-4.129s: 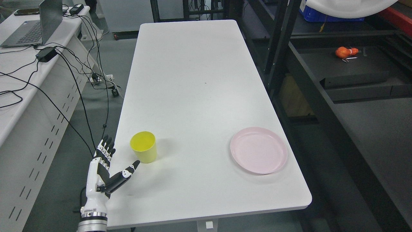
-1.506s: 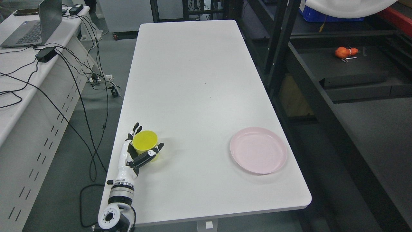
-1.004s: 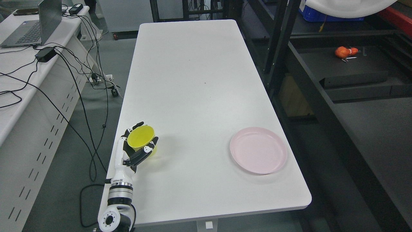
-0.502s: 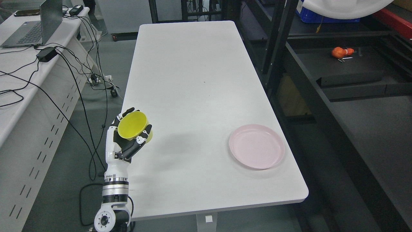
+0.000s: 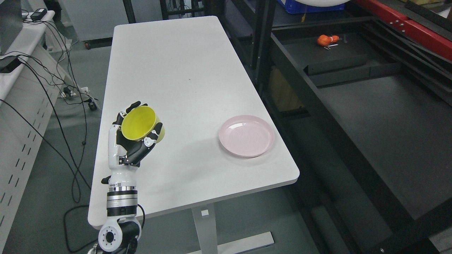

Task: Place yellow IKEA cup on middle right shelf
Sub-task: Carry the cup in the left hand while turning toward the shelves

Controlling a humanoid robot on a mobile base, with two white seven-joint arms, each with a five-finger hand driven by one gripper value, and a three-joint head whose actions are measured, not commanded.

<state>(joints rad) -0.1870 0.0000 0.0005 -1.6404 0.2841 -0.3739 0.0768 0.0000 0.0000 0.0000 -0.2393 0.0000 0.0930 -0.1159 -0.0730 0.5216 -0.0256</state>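
My left hand (image 5: 136, 135) is shut on the yellow cup (image 5: 140, 123) and holds it lifted above the left edge of the white table (image 5: 176, 77). The cup is tilted, its open mouth facing up and toward the camera. My fingers wrap its far side and my thumb presses its near side. The dark shelf unit (image 5: 370, 102) stands to the right of the table, with a wide black shelf surface. My right arm does not show.
A pink plate (image 5: 246, 135) lies on the table near its right front corner. An orange object (image 5: 325, 39) lies at the back of the black shelf. Black upright posts (image 5: 259, 38) stand between table and shelf. Cables (image 5: 60, 88) hang off a desk at left.
My left hand closed on the yellow cup and lifted it off the table, tilting it. The camera has swung to the right, so the whole scene has shifted left.
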